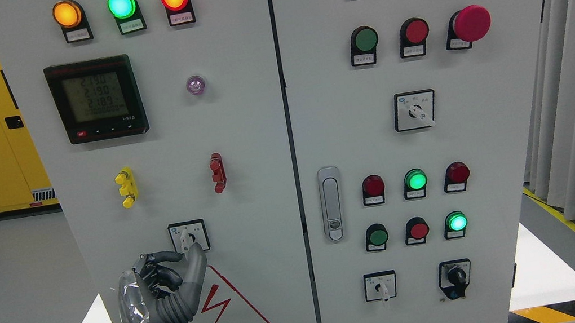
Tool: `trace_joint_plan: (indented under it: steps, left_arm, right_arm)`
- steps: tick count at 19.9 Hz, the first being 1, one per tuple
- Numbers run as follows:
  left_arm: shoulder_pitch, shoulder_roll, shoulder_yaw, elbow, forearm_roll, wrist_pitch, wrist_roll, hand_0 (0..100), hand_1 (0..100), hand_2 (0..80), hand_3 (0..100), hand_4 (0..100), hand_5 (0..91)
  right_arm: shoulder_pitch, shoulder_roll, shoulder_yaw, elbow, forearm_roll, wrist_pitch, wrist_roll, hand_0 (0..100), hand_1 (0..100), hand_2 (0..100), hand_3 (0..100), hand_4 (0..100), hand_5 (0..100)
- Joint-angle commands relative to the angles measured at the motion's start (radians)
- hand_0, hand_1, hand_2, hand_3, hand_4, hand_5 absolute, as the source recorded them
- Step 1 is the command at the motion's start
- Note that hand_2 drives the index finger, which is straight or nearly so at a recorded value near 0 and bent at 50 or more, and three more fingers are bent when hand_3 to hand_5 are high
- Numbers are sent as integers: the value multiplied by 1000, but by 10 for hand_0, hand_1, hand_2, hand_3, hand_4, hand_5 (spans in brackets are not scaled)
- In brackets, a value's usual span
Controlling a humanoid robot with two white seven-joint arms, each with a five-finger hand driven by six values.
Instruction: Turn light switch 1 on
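Observation:
A small rotary selector switch (189, 236) with a white knob sits in a black-framed plate low on the left cabinet door (238, 134). My left hand (187, 254) rises from the bottom edge just below and left of it. Most fingers are curled into the palm. One long finger (198, 266) sticks up, and its tip reaches the lower edge of the switch plate, beside the knob. The hand holds nothing. Whether the fingertip presses the knob is unclear. My right arm does not show.
Above the switch are a yellow terminal (126, 187), a red terminal (218, 172) and a digital meter (96, 99). A red electric-hazard triangle (225, 313) lies right of the hand. The right door (483, 98) carries more lamps, buttons, selectors and a handle (332, 203).

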Motion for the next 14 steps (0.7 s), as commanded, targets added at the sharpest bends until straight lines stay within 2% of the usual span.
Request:
trace_joint_plan:
  steps: [1,14]
  left_arm:
    - [-6,-1,-3,21,-1,0,2,186,660,586,926,877,855]
    - [-29,-1,-3,23,1,28,2,231,653,605,931,879,855]
  right_arm:
    - [0,0,0,0,-29,0,0,0,500,40,0,0,0]
    - [0,0,0,0,-29,0,0,0,500,40,0,0,0]
